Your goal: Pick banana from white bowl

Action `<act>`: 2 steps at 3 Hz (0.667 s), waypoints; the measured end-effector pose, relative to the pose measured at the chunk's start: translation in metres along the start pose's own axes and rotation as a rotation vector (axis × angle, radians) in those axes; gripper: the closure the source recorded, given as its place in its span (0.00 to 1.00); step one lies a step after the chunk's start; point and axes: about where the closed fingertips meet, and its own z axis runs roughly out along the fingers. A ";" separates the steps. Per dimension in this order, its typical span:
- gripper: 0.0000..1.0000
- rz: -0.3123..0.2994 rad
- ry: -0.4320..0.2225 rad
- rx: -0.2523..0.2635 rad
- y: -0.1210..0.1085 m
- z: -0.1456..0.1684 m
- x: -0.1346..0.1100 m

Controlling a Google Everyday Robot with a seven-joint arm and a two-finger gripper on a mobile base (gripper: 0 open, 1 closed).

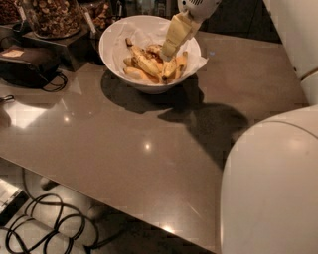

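The white bowl [115,54], lined with crumpled white paper, stands at the back of the brown table and holds several yellow bananas. A brown-speckled banana [153,50] lies near the middle of the pile, with paler bananas [144,64] in front of it. My gripper [168,53] reaches down from the top of the view over the bowl's right half, its pale yellow tip above the pile, next to the speckled banana. It hides part of the fruit behind it.
Glass jars of dark snacks [52,15] stand on a dark stand at the back left. A black device [25,62] with a cable lies left of the bowl. My white body [268,188] fills the lower right. Cables [44,228] lie on the floor below the table's front edge.
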 end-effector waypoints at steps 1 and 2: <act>0.29 0.006 -0.002 0.013 -0.007 0.006 -0.016; 0.36 0.017 0.002 0.027 -0.014 0.014 -0.028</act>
